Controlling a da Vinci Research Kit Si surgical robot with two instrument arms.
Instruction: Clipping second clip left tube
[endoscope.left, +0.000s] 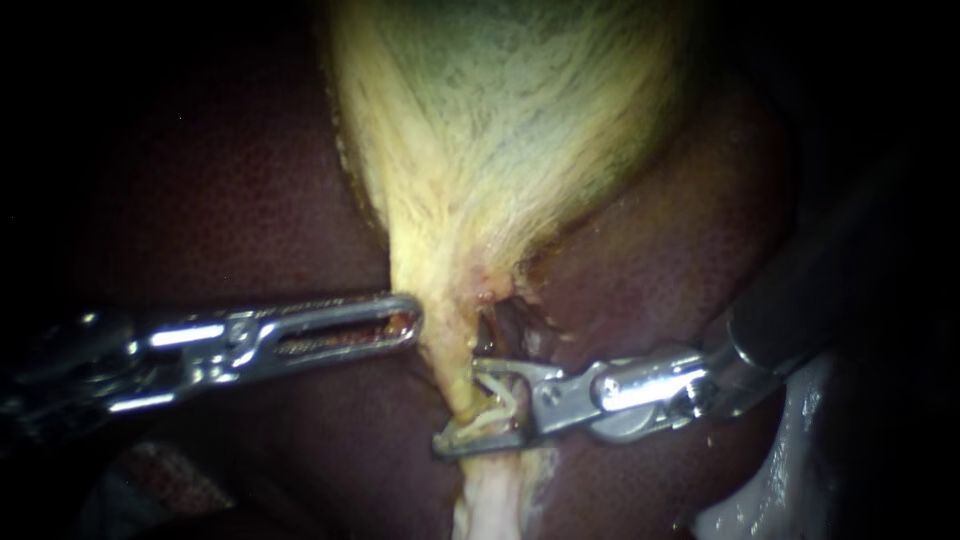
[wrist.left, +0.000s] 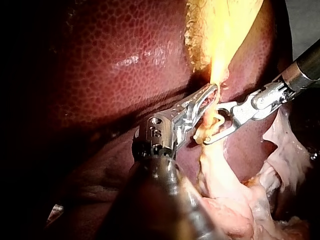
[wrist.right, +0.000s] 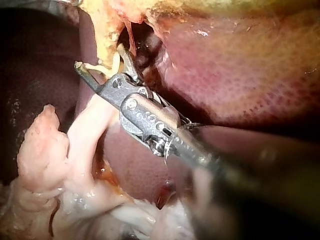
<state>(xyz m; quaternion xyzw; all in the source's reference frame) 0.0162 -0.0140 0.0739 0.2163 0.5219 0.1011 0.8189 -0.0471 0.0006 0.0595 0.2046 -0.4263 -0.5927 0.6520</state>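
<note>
The yellow gallbladder (endoscope.left: 510, 110) narrows downward into a pale tube (endoscope.left: 452, 375). My left instrument (endoscope.left: 408, 322) comes in from the left, its slotted jaws shut on the edge of the gallbladder's neck; the left wrist view shows the same grip (wrist.left: 209, 96). My right instrument (endoscope.left: 460, 407) comes in from the right. Its jaws stand wide apart, astride the tube, with a cream clip (endoscope.left: 492, 412) seated against both. The right wrist view shows this clip (wrist.right: 102, 66) at the jaw tips (wrist.right: 99, 56) with the tube between them.
Dark red liver (endoscope.left: 230, 200) lies on both sides of the gallbladder. A dark opening (endoscope.left: 505, 325) sits just right of the tube, above the right jaws. Loose whitish tissue (endoscope.left: 490, 500) hangs below the clip, and more lies at the lower right (endoscope.left: 760, 490).
</note>
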